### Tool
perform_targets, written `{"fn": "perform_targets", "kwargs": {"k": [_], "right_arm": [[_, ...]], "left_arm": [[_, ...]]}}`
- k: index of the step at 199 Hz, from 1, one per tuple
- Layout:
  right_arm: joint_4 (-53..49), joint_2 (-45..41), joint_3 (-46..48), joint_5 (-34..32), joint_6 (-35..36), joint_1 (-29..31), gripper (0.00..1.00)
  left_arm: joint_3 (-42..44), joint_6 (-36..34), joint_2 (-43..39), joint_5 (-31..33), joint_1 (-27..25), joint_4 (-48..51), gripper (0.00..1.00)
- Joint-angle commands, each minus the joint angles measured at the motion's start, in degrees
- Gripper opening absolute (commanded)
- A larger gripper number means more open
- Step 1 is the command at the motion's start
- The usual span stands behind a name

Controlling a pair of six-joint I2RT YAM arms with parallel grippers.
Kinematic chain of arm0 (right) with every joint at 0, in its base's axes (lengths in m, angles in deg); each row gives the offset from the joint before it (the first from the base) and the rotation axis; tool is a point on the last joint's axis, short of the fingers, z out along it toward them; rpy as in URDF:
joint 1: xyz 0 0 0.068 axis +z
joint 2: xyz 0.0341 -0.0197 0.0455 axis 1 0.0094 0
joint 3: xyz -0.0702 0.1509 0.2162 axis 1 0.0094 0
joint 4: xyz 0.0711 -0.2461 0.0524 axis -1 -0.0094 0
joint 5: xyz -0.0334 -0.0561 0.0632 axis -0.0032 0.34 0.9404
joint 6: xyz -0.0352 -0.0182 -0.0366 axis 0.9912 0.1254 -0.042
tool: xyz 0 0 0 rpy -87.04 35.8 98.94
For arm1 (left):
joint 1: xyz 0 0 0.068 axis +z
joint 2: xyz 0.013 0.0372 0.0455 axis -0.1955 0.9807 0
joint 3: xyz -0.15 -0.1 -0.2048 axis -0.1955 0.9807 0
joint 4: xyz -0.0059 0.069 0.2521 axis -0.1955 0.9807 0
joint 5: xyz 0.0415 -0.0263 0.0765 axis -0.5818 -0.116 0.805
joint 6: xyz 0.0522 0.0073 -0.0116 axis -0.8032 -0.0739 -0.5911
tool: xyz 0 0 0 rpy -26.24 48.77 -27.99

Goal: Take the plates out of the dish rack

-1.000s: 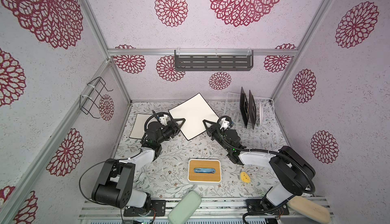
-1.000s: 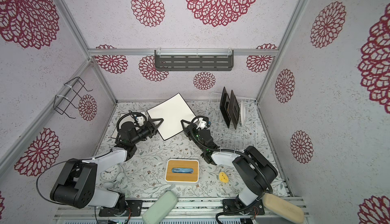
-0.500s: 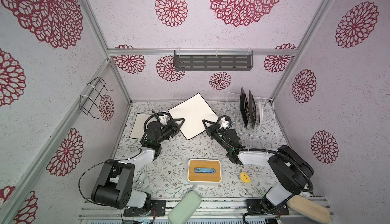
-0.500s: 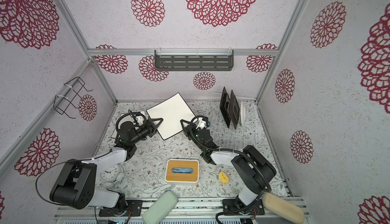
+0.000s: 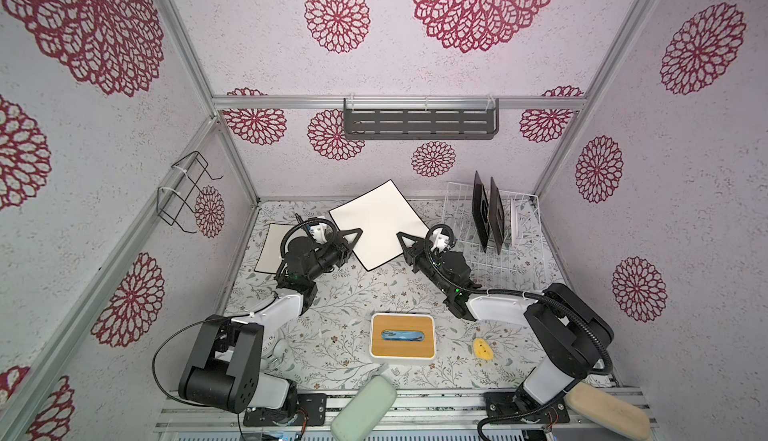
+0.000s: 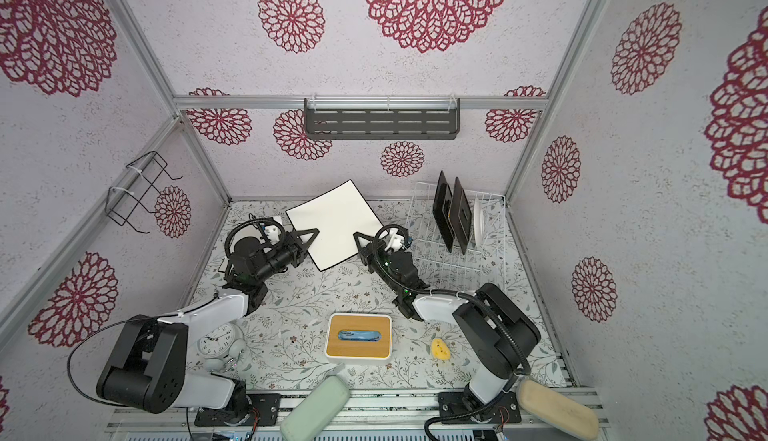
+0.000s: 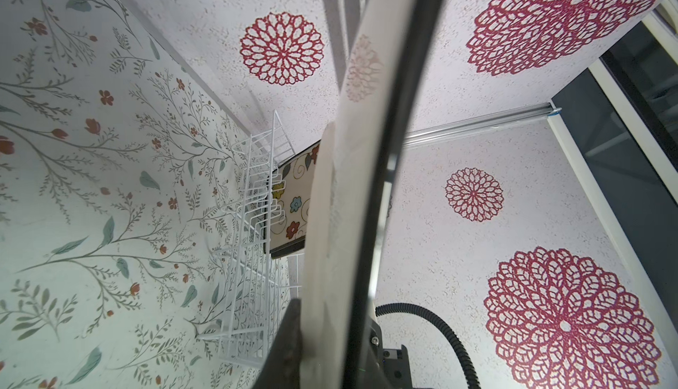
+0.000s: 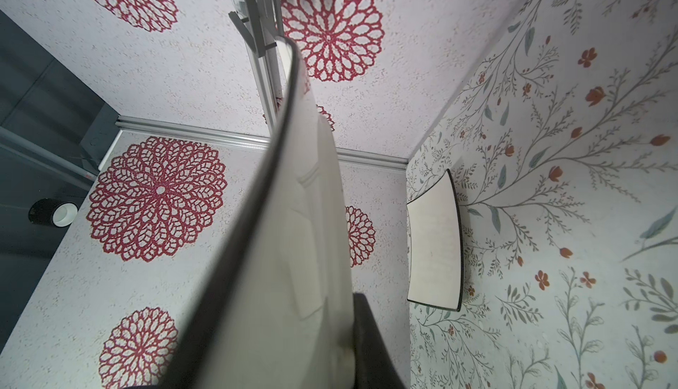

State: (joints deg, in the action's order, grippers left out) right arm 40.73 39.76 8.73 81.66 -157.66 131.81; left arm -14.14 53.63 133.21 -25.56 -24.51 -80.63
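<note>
Nearest you, the white box with a bamboo top (image 5: pixel 402 336) sits at the front of the desk (image 5: pixel 353 293), well clear of the work, so ignore it.

Past it, both arms meet over the middle. The left hand (image 5: pixel 351 237) is pinching the left edge of the raised cream plate (image 5: pixel 376 222). The right hand (image 5: pixel 405 238) is pinched on the adjacent edge. Both wrist views show the plate's rim running between the fingers. The plate hangs above the desk, clear of the dish rack (image 5: pixel 494 264).

This looks like a handover to the left arm, so check that the left grip sits deep on the rim, not on the lip alone. Then spread only the right hand, and draw it straight back along the plate's plane so a finger does not drag the rim. Expect the plate to sag once it hangs from one edge, so keep the left wrist steady.

Further left, the flat cream plate (image 5: pixel 272 247) lies on the desk, a likely place to stack. Lower the raised plate level onto it and let go only at contact.

Farthest right, the rack holds two dark plates (image 5: pixel 482 210) upright, with the round white plate (image 5: pixel 515 220) to their right. Keep the right elbow off its tines.
</note>
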Motion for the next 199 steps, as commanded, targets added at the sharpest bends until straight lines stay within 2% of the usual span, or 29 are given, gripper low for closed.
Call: {"fn": "perform_targets", "kwargs": {"k": [1,22,73,82,93,113,147,199], "right_arm": [[14.69,-1.93,-5.21,3.01,0.5,0.06,0.07],[13.96,-1.34,-5.79,3.87,-0.35,-0.4,0.3],[13.13,-0.5,-5.73,4.62,-2.27,-1.47,0.53],[12.35,-0.58,-5.96,4.76,-2.36,-1.56,0.6],[10.73,-0.76,-6.37,5.26,-2.45,-1.7,0.76],[6.89,-1.28,-7.1,5.59,-2.97,-1.98,0.87],[0.46,-3.07,-7.83,6.57,-2.47,-2.78,0.95],[-4.72,-4.97,-7.84,7.34,-1.23,-3.58,0.97]], "left_arm": [[-1.11,-3.21,-0.95,-1.14,-0.15,0.95,0.0],[-1.07,-2.93,-1.63,-0.75,0.39,0.99,0.0],[-1.99,-2.44,-3.57,-0.52,2.21,2.87,0.0],[-2.16,-2.43,-3.77,-0.59,2.57,2.88,0.0],[-2.64,-1.9,-3.86,-1.03,3.15,2.88,0.0],[-3.75,-0.29,-3.95,-1.98,4.3,2.88,0.0],[-6.44,0.61,-5.03,-3.07,6.7,5.05,0.0],[-10.79,0.82,-6.14,-5.36,11.33,8.39,0.0]]}}
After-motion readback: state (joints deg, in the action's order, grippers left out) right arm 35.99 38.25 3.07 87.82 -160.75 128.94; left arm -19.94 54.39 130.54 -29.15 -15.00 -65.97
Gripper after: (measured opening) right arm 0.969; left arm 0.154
